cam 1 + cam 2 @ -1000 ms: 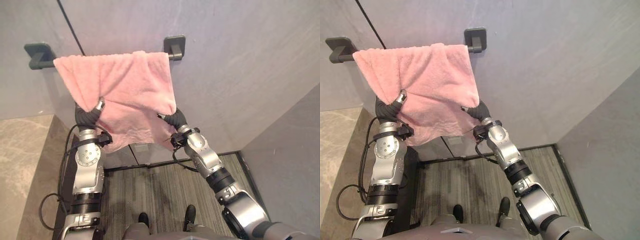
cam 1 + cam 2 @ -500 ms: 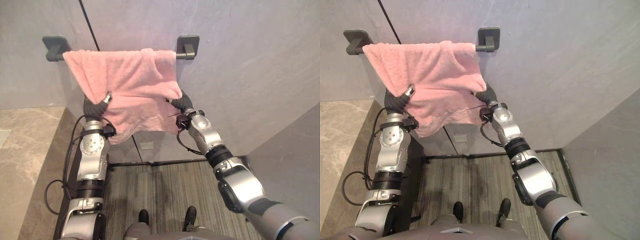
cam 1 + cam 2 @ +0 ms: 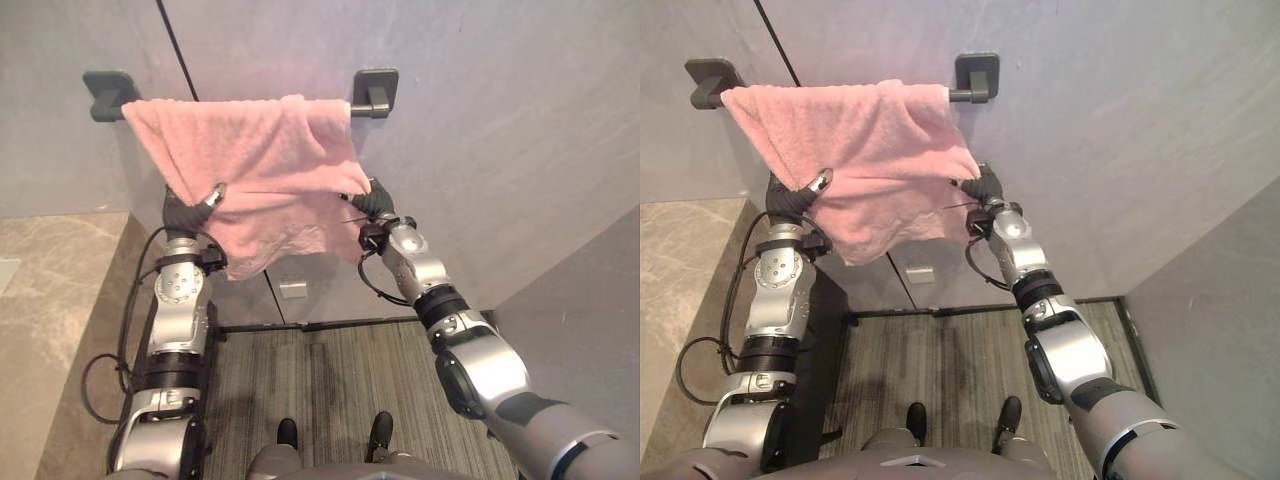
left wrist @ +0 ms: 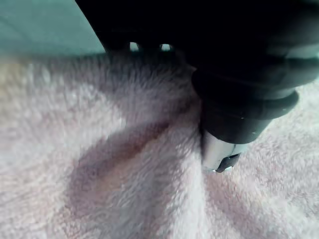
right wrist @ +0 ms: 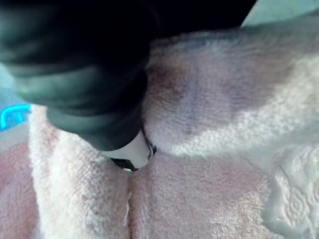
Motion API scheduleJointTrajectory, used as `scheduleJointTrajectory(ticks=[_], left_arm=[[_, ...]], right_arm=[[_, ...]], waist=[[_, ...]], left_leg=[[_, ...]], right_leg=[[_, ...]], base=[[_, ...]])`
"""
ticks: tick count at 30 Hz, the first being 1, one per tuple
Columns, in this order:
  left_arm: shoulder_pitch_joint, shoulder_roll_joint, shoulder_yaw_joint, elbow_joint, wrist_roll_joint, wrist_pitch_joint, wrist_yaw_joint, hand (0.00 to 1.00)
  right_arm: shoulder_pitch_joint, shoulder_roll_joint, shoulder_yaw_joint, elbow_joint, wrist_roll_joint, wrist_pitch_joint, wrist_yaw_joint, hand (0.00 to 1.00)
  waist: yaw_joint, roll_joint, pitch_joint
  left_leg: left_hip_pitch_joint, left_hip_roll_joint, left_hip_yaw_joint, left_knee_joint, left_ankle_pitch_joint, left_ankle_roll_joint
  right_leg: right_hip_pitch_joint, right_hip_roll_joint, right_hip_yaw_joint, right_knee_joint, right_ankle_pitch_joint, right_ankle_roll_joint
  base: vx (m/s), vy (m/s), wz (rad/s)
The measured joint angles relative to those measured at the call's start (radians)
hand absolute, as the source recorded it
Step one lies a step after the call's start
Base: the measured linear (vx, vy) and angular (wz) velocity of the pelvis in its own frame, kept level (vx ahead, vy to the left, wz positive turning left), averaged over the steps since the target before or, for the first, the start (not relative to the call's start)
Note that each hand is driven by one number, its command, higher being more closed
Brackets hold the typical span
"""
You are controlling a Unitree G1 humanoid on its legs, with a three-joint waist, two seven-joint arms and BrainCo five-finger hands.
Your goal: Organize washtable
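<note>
The pink towel (image 3: 250, 150) is hanging over the towel bar (image 3: 956, 96). The left hand (image 3: 208, 196) and right hand (image 3: 372, 201) are each pinching its lower folds under a thumb (the other fingers are hiding behind cloth), probably tugging the 2 sides level.

Over wall rail (image 3: 364, 105), towel (image 3: 250, 150); left hand (image 3: 190, 212) at towel's left edge, right hand (image 3: 368, 200) at right.
</note>
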Motion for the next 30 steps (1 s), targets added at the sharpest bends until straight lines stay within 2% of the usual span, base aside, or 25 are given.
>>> scheduleJointTrajectory(ticks=[2,7,10,25,30], left_arm=[[0.002,0.0,0.025,0.0,-0.001,0.0,0.014,0.0],[0.041,0.034,0.152,0.012,-0.027,0.0,0.081,0.0],[0.067,0.039,0.148,0.013,-0.029,0.0,0.081,0.0],[0.158,0.034,0.112,-0.005,-0.027,0.0,0.069,0.0],[0.216,0.024,0.114,-0.069,-0.025,0.0,0.054,0.0]], right_arm=[[0.0,-0.006,-0.031,0.0,0.0,0.0,-0.014,0.0],[0.003,-0.101,-0.103,-0.001,0.008,0.001,-0.067,0.0],[0.024,-0.131,-0.102,-0.007,0.008,0.001,-0.068,0.0],[0.129,-0.131,-0.083,-0.106,0.008,0.0,-0.04,0.0],[0.244,-0.132,-0.055,-0.257,0.005,0.0,-0.021,0.0]], waist=[[0.001,-0.002,0.001],[0.003,-0.004,0.003],[0.004,-0.004,0.003],[0.002,-0.003,0.004],[0.004,-0.003,0.004]], left_leg=[[0.0,0.0,0.0,-0.001,0.0,0.0],[0.0,0.0,0.001,-0.003,0.0,0.0],[0.0,0.001,0.001,-0.003,0.0,0.0],[-0.001,0.006,0.007,-0.002,-0.002,-0.004],[-0.003,0.007,0.014,0.006,-0.009,-0.003]], right_leg=[[0.0,0.0,0.0,0.0,0.0,0.0],[-0.002,0.0,0.0,0.0,0.0,0.0],[-0.003,0.001,0.001,0.0,0.0,0.0],[-0.012,0.007,0.016,-0.001,0.001,-0.001],[-0.012,0.006,0.019,-0.002,0.0,-0.001]], base=[[0.0,0.0,0.0],[0.0,0.0,0.0],[0.0,0.0,0.0],[0.0,-0.002,-0.02],[0.0,0.0,0.0]])
